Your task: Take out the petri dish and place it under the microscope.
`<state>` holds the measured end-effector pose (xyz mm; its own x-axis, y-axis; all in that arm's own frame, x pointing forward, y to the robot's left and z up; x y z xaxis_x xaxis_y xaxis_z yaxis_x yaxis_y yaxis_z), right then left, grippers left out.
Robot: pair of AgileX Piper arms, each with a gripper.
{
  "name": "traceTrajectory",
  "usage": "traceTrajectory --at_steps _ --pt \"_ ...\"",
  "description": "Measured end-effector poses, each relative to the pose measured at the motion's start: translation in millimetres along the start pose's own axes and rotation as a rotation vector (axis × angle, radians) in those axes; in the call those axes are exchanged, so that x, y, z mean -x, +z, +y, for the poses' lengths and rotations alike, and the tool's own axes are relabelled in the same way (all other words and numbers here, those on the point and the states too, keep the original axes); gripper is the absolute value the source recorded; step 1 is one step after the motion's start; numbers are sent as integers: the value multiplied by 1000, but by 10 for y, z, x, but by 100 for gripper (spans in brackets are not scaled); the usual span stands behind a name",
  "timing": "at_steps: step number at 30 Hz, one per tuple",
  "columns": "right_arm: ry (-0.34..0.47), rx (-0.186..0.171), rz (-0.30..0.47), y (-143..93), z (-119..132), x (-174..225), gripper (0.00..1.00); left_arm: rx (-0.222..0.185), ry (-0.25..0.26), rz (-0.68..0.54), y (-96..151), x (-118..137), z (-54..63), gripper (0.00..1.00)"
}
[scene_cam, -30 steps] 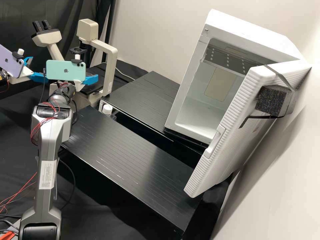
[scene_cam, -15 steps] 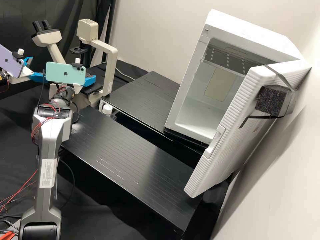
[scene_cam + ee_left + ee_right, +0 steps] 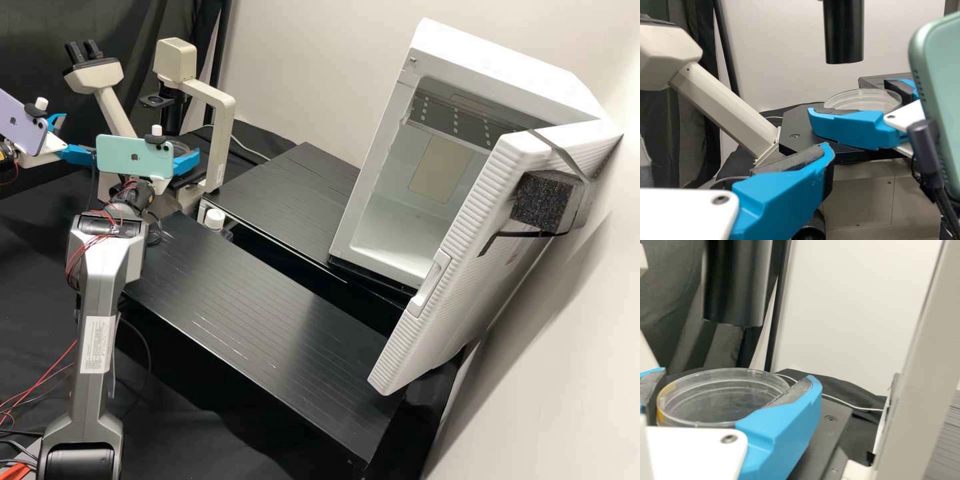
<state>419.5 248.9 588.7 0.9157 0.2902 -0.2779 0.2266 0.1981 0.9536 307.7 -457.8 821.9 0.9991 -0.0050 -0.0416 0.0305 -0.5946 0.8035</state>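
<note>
- The right gripper [image 3: 737, 375] is closed around the petri dish [image 3: 715, 402].
- The left gripper [image 3: 79, 137] stands open.
- Dish seems light, stiff, slippery, brittle; better hold gently by opposite sides.

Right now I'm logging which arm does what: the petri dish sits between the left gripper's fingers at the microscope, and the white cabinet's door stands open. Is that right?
Not quite. The right wrist view shows that it is the right gripper that has the petri dish between its fingers at the microscope. The white cabinet does have its door open.
</note>
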Motion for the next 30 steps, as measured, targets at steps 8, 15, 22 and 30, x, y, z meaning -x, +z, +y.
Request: traceTrajectory --at_steps 8,15,22,30 --pt "18 2 -18 30 -1 -4 0 0 0 0 0 0 0 100" --pt "29 -2 -33 30 25 -14 0 0 0 0 0 0 0 100" --pt "26 -1 -34 30 23 -14 0 0 0 0 0 0 0 100" --pt "27 -2 -35 31 23 -14 100 0 0 0 0 0 0 100"
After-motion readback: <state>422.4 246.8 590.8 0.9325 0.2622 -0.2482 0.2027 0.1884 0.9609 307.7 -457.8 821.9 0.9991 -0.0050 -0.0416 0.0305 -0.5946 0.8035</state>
